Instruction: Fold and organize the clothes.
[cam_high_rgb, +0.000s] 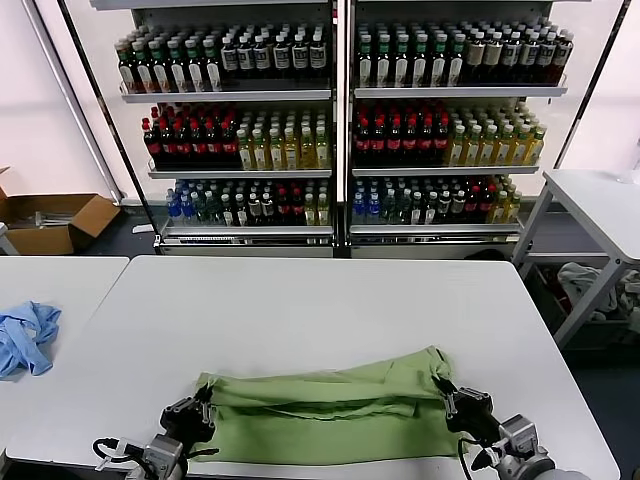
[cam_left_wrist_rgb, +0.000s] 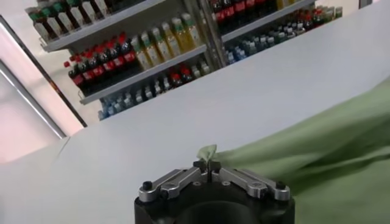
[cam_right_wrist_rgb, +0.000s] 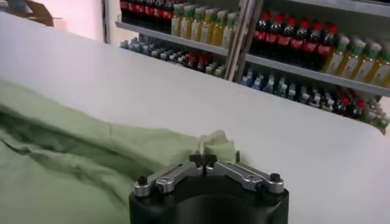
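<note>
A fold is under way: the light green soft-cloth polo shirt (cam_high_rgb: 330, 408) lies bunched lengthwise along the near edge of the white rectangular table (cam_high_rgb: 320, 300). The left gripper (cam_high_rgb: 203, 408) is pinched tight on the shirt's left end, the right gripper (cam_high_rgb: 442, 390) likewise on its right end (both at cloth corners). Next, I judge, both must let go of their ends. No writing is legible, not even on the shelved bottles (cam_high_rgb: 240, 60) behind the table.

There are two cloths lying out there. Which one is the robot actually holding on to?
The light green shirt on the near table: the left tool and right tool each pinch one end. The light blue cloth lies bunched and untouched on the neighbouring table.
</note>
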